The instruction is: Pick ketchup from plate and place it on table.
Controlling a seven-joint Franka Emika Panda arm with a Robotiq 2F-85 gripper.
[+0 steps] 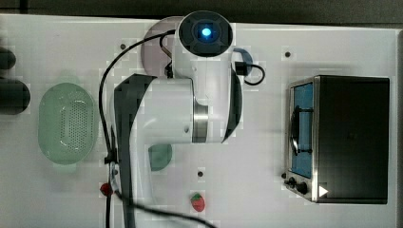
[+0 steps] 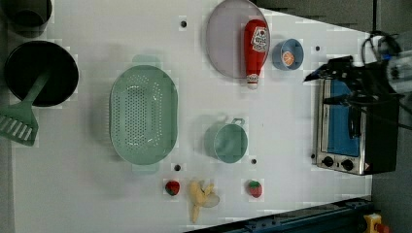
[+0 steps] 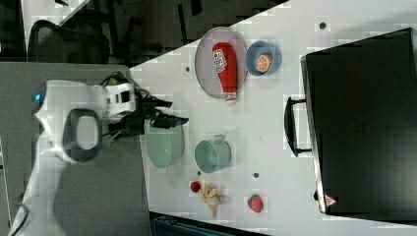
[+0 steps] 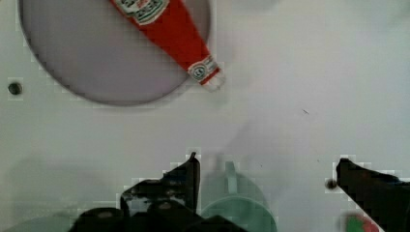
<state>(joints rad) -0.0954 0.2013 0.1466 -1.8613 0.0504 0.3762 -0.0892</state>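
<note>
The end effector (image 4: pixel 268 166) hangs above the desk (image 4: pixel 300 96) with its fingers spread wide and nothing between them. Below it sits a green cup (image 4: pixel 239 212). Farther off, the ketchup (image 4: pixel 164 24) lies on its side on the plate (image 4: pixel 72 53) near the desk's edge, its cap poking past the plate's rim.

Green colander (image 2: pixel 143 114) w/ cup (image 2: pixel 229 141), 2 strawberries (image 2: pixel 255 188), banana (image 2: pixel 201 196), toaster oven (image 2: pixel 351 126).

bare table (image 2: pixel 291 111) between plate (image 2: pixel 221 43) and green cup (image 2: pixel 230 142), blue dish (image 2: pixel 287 54) just beside ketchup (image 2: pixel 255 48)
</note>
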